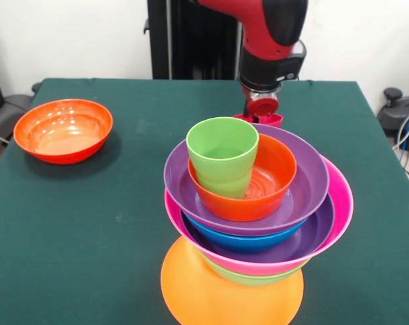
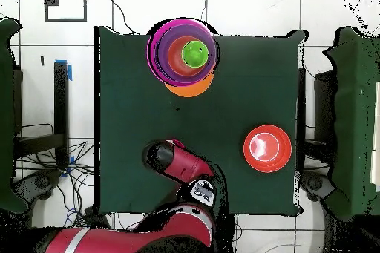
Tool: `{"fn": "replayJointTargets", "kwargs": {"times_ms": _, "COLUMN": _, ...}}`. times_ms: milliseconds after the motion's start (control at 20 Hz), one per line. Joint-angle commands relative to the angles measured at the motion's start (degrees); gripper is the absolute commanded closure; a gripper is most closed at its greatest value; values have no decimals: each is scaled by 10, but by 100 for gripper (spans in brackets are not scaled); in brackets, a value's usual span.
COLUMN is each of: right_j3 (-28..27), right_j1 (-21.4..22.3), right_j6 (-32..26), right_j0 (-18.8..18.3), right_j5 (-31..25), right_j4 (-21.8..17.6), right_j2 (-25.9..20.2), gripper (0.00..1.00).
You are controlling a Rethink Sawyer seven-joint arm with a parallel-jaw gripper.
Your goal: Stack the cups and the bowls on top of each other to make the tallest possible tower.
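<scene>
Where the table is farthest from me stands the tower, the light-green cup topmost. Nearer me at my right sits a lone red-orange bowl. In front of the tower the gripper hangs over a small magenta-red bowl; I cannot tell how its jaws stand.

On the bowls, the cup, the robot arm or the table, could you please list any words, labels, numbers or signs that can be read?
None can be read in either view.
The green cup, the stacked bowls and the separate red-orange bowl are plain, glossy plastic.
The green table is unmarked.
The red and black arm shows no legible lettering.
</scene>
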State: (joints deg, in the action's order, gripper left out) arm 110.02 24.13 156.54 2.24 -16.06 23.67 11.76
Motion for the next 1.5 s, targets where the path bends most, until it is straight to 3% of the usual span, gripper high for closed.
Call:
{"fn": "replayJointTargets", "kwargs": {"times_ms": 50, "right_j3": 28, "right_j1": -21, "right_j6": 54, "right_j0": -20, "right_j5": 47, "right_j4": -2, "right_j2": -74, "gripper": 0}}
{"fn": "replayJointTargets", "kwargs": {"times_ms": 450, "right_j3": 46, "right_j1": 1, "right_j6": 52, "right_j0": -27, "right_j5": 38, "right_j4": -6, "right_j2": -77, "gripper": 0}}
{"fn": "replayJointTargets", "kwargs": {"times_ms": 1050, "right_j3": 52, "right_j1": 41, "right_j6": 60, "right_j0": -9, "right_j5": 7, "right_j4": 2, "right_j2": -65, "gripper": 0}}
{"fn": "replayJointTargets", "kwargs": {"times_ms": 1500, "right_j3": 32, "right_j1": 5, "right_j6": 61, "right_j0": -10, "right_j5": 34, "right_j4": 3, "right_j2": -64, "gripper": 0}}
